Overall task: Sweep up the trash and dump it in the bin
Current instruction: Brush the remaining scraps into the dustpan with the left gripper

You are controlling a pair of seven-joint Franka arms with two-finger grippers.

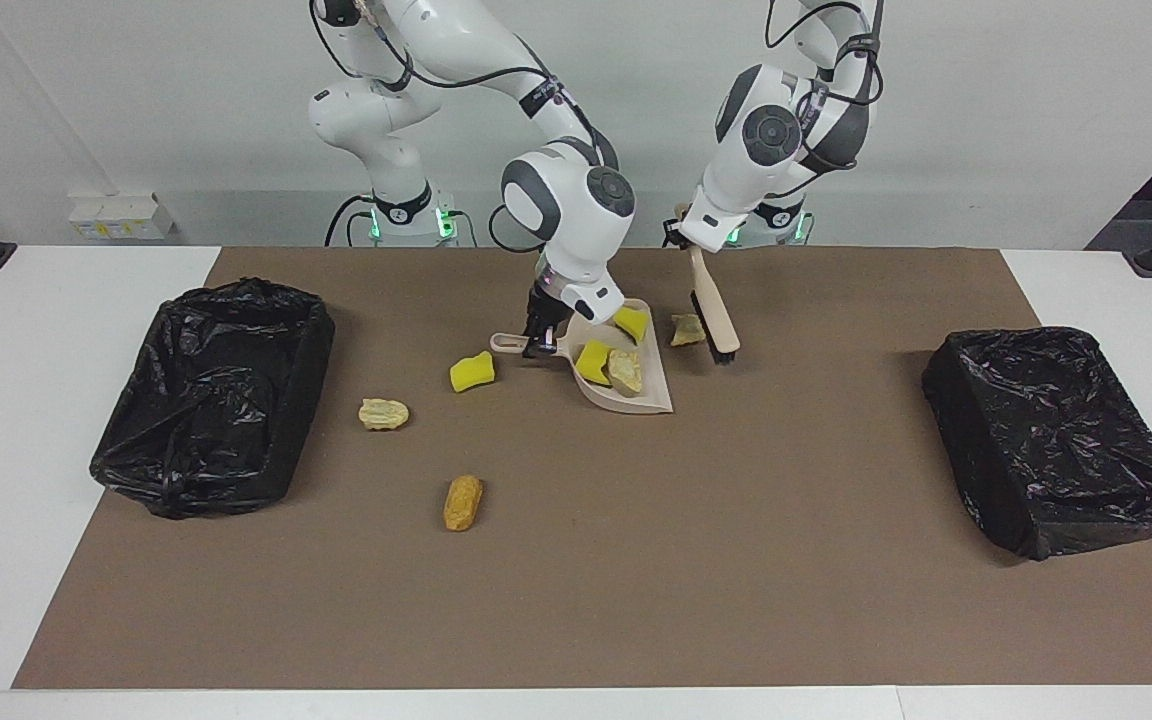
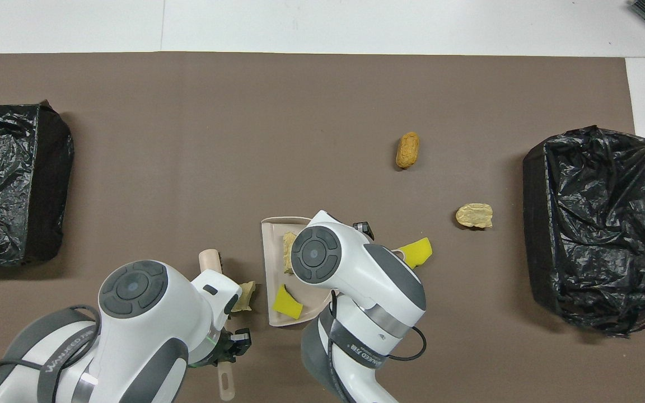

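Note:
My right gripper (image 1: 539, 338) is shut on the handle of the beige dustpan (image 1: 654, 402), which rests on the mat. Two yellow sponge chunks (image 1: 593, 362) and a tan piece (image 1: 625, 370) lie in the dustpan (image 2: 270, 263). My left gripper (image 1: 682, 232) is shut on the handle of the beige brush (image 1: 714, 318). The brush hangs tilted, and its bristle end is by a tan piece (image 1: 686, 330) beside the pan. A third yellow chunk (image 1: 472, 371), a pale tan piece (image 1: 383, 413) and a brown roll (image 1: 463, 502) lie on the mat toward the right arm's end.
A black-bagged bin (image 1: 211, 395) stands at the right arm's end of the brown mat and another (image 1: 1056, 440) at the left arm's end. In the overhead view my arms cover the pan's handle and most of the brush (image 2: 209, 260).

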